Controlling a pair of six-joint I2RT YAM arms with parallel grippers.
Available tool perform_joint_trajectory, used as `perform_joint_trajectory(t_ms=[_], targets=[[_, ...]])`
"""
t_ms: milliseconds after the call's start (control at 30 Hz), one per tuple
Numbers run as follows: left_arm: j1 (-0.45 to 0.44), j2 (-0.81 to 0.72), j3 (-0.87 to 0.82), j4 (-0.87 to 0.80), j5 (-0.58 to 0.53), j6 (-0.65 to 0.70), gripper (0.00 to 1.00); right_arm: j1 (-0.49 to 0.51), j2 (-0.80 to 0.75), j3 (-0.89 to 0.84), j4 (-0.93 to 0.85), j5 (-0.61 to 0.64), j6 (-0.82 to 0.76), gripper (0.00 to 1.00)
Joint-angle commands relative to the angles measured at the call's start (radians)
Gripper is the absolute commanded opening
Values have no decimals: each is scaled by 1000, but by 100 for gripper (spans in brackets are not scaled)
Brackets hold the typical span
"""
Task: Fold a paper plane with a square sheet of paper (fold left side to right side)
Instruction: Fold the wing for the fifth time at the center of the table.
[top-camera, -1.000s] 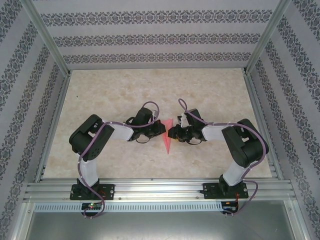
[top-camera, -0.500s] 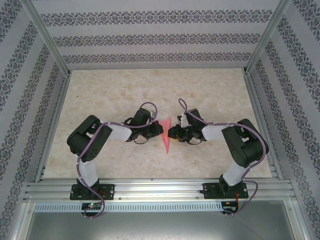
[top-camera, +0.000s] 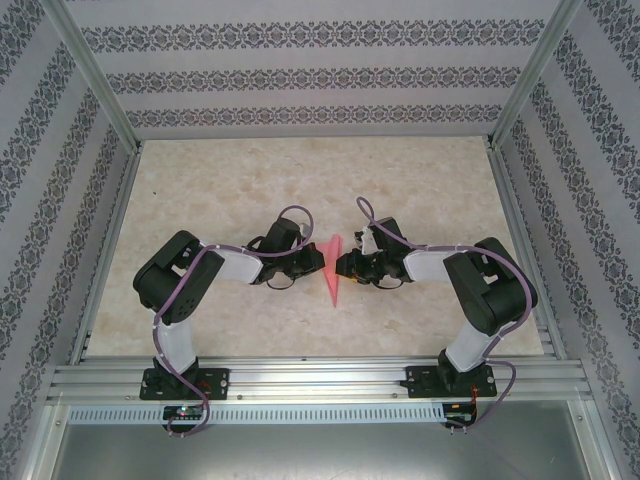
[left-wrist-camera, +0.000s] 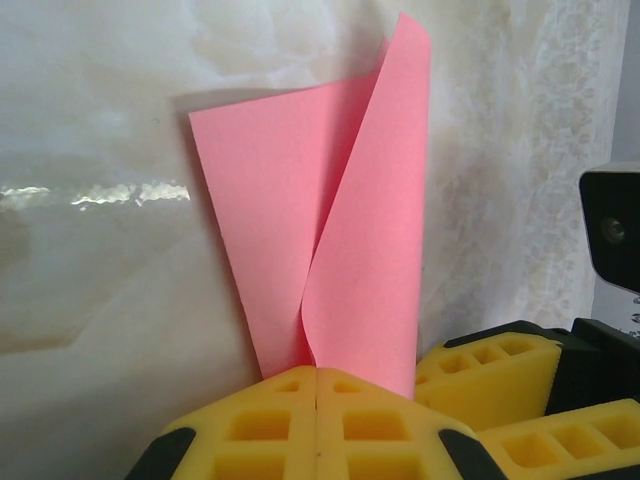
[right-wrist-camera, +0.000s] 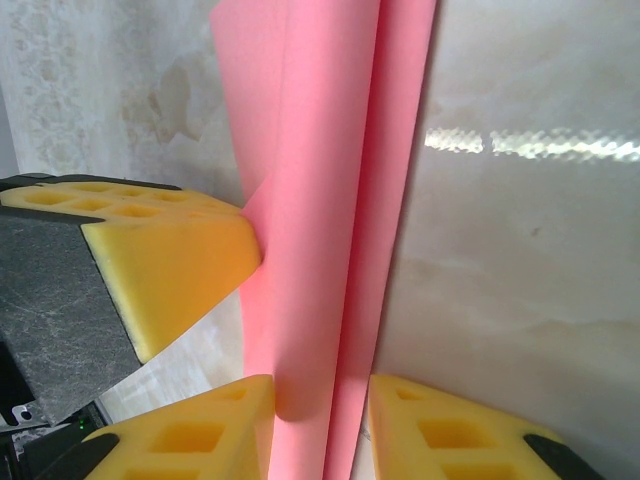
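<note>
The salmon-pink paper plane (top-camera: 332, 272) lies as a slim pointed dart on the table between both grippers, its tip toward the near edge. My left gripper (top-camera: 319, 258) is shut on one wing (left-wrist-camera: 370, 250), which is lifted and curls upward from the pinched jaws (left-wrist-camera: 317, 372). My right gripper (top-camera: 343, 266) is open and straddles the long creased body (right-wrist-camera: 320, 250), with one yellow finger (right-wrist-camera: 205, 432) touching the paper's bulge and the other finger (right-wrist-camera: 455, 432) standing clear of it. The left gripper's yellow fingertip (right-wrist-camera: 170, 262) presses against the paper's edge from the other side.
A pale marble-patterned tabletop (top-camera: 220, 190) stretches around the paper. Patterned walls and an aluminium frame (top-camera: 95, 90) enclose it. The two arm bases (top-camera: 185, 380) sit on a rail at the near edge. Free room lies behind and beside the arms.
The left arm has drawn slightly back to the left with the paper wing in its jaws. The right gripper has stayed where it was.
</note>
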Motion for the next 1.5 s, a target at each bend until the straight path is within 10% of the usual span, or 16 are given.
perform_joint_trajectory(t_ms=[0,1467], targets=[[9,-14,-5,-9,-20,22,3,11,6,8,4,6,-26,32],[12,36,10,8,-9,22,3,89,-63,-60,49,-60,87,23]])
